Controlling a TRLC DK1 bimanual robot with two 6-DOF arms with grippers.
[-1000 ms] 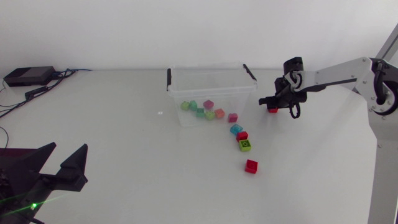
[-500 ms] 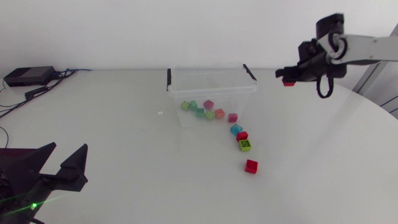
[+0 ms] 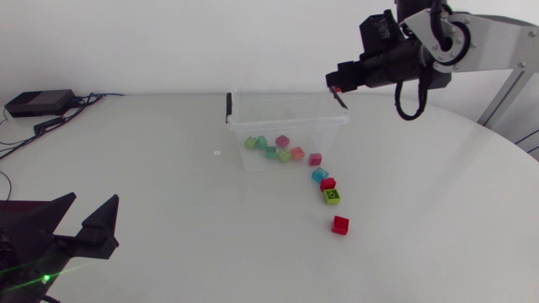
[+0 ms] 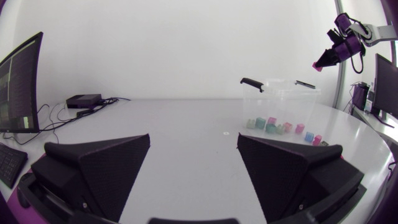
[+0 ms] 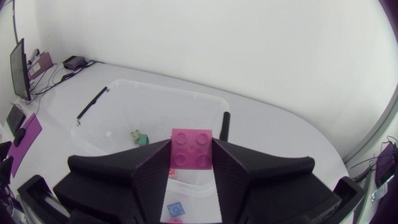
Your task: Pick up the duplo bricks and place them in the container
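Observation:
A clear plastic container (image 3: 253, 123) with black handles stands at the table's middle rear and holds several coloured duplo bricks (image 3: 271, 147). Just outside its right front corner a cyan brick (image 3: 319, 175), a red brick (image 3: 328, 183), a green brick (image 3: 333, 196) and another red brick (image 3: 340, 224) lie in a row on the table. High above the container's right rear corner, my right gripper (image 3: 338, 85) is shut on a red brick (image 5: 191, 152), with the open container (image 5: 124, 90) below it. My left gripper (image 3: 93, 202) stands open and empty at the near left.
A black box (image 3: 38, 103) with cables lies at the rear left of the table. The container (image 4: 280, 99) stands far ahead of my left gripper (image 4: 193, 140), with bare tabletop between them.
My right arm has lifted the red brick from the table to the right of the container and carried it up and left over the container's rear corner. The left arm has not moved.

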